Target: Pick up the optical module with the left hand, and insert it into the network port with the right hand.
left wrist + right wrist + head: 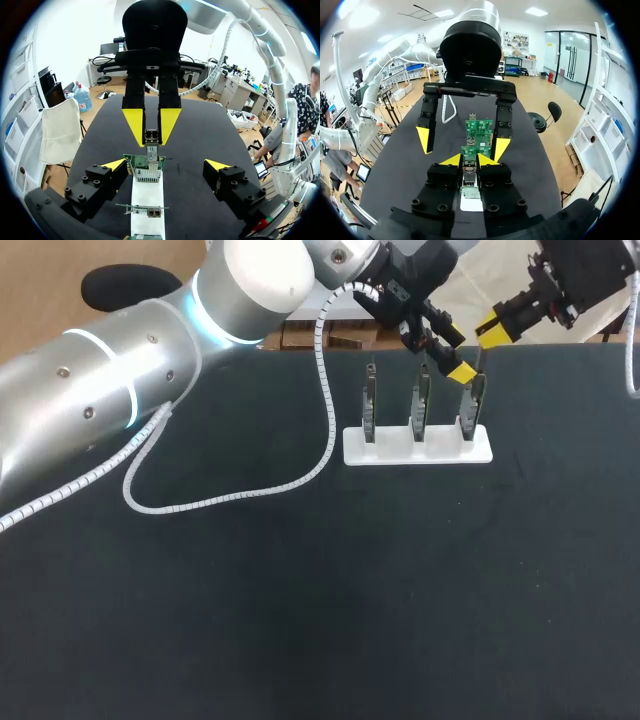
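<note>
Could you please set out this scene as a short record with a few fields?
Left gripper: open, a finger on each side of the end board, not touching it
Right gripper: shut on the module
Module position: upright at the end board's top edge; whether it is seated is unclear
Stand: white, holds three upright boards
Table: dark

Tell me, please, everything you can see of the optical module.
The module is a small grey, metal-looking block clamped between the right hand's yellow tips. It is at the top edge of a green board on the white stand; whether it is seated cannot be told. The open left hand flanks it, apart.
</note>
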